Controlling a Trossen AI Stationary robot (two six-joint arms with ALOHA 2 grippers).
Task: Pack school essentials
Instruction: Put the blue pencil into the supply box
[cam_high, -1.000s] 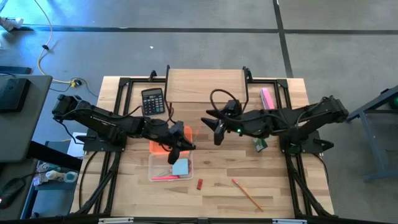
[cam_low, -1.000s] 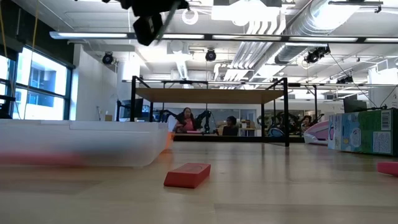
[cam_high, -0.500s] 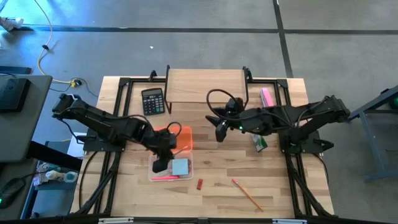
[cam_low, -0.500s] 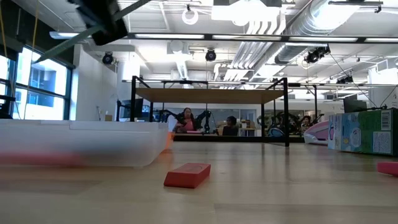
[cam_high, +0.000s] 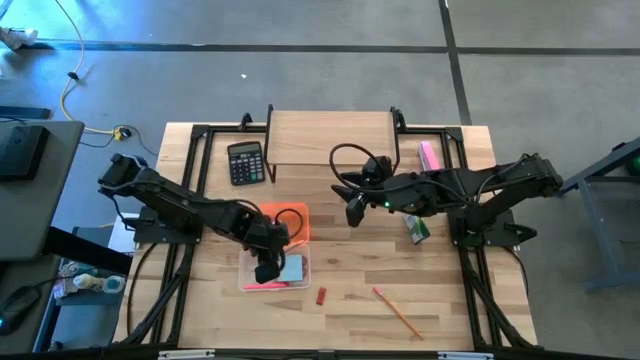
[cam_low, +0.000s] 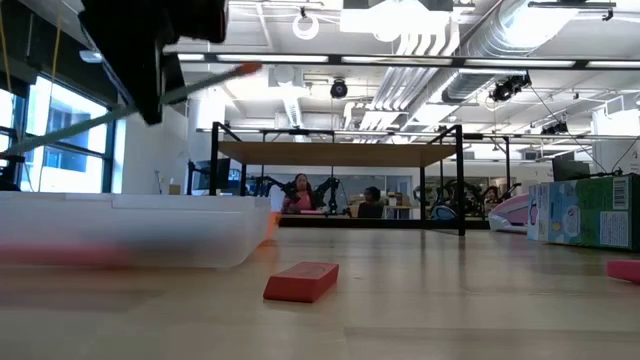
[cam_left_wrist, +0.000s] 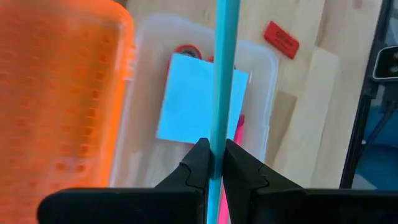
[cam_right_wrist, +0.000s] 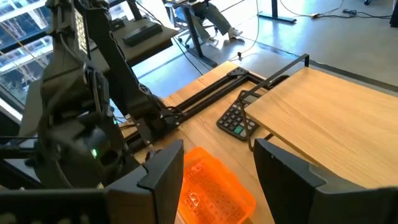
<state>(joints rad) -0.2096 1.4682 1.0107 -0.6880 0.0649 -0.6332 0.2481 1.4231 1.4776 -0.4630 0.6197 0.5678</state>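
My left gripper (cam_high: 268, 264) hovers over the clear plastic container (cam_high: 247, 262) and is shut on a thin teal pencil (cam_left_wrist: 224, 68). In the low view the pencil (cam_low: 70, 125) slants below the gripper (cam_low: 150, 60), with an orange end (cam_low: 246, 68). Inside the container lie the light-blue notepad (cam_left_wrist: 198, 99) and a pink pencil (cam_high: 264, 286). The tiny red piece (cam_high: 321, 296) and an orange pencil (cam_high: 397, 312) lie on the table. The crayon box (cam_high: 417, 231) sits near my right gripper (cam_high: 352, 210), which is open and in the air. My left gripper pinches the teal pencil's shaft (cam_left_wrist: 216, 146) between its two fingertips (cam_left_wrist: 198, 163), coming from above with the fingers across the pencil. The pencil is lifted clear over the container and slants, its longer part reaching out past the fingers.
The orange lid (cam_high: 287, 220) lies against the container's far side. A black calculator (cam_high: 245, 162) and a raised wooden shelf (cam_high: 330, 138) stand toward the far edge, with a flat pink bar (cam_high: 430, 157) to the right. Bare wood lies near the front edge.
My left gripper, keeping hold of the teal pencil, has moved from over the orange lid toward the table's near edge and slightly left, and has come down over the container. The pencil has travelled with it.
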